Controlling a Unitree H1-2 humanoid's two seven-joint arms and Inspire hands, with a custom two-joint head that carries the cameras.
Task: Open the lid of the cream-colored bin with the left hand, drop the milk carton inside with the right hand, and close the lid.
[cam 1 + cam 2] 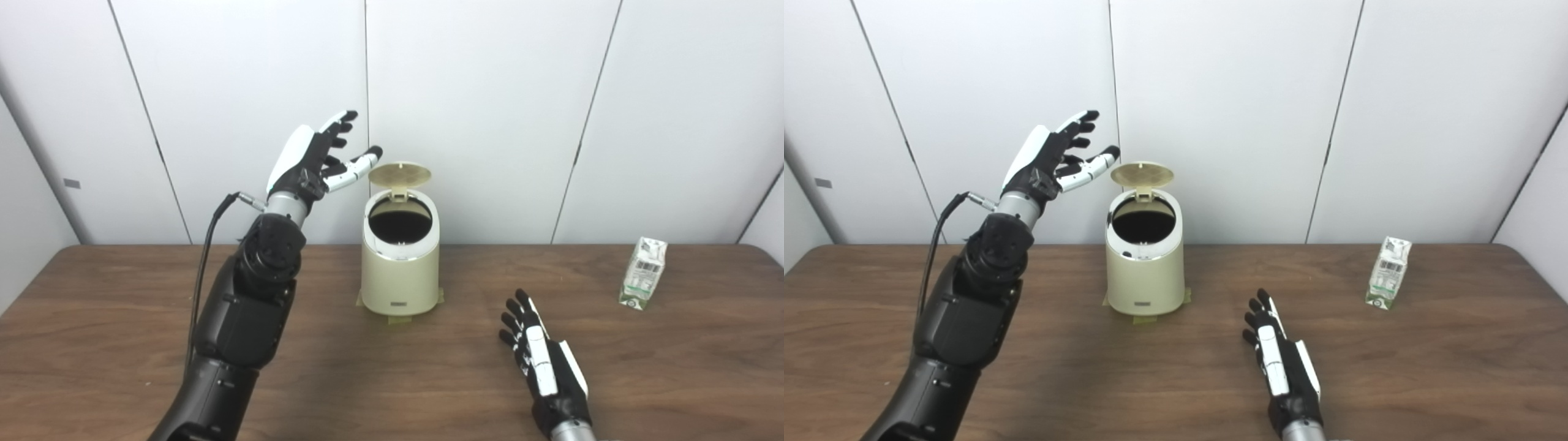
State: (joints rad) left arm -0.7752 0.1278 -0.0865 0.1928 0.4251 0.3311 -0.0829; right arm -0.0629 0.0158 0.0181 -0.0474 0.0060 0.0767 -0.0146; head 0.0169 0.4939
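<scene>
The cream-colored bin (pixel 400 269) stands at the middle back of the wooden table (pixel 122 318). Its round lid (pixel 399 174) stands flipped up behind the dark opening. My left hand (pixel 315 158) is raised and open, just left of the lid, with its thumb tip close to the lid's edge. The milk carton (pixel 642 272) stands upright at the far right of the table. My right hand (pixel 542 361) is open and empty, low over the table between the bin and the carton, well short of the carton.
Tape patches (pixel 398 318) show under the bin's base. White wall panels (pixel 490 92) rise right behind the table's back edge. A black cable (pixel 208 245) runs along my left forearm.
</scene>
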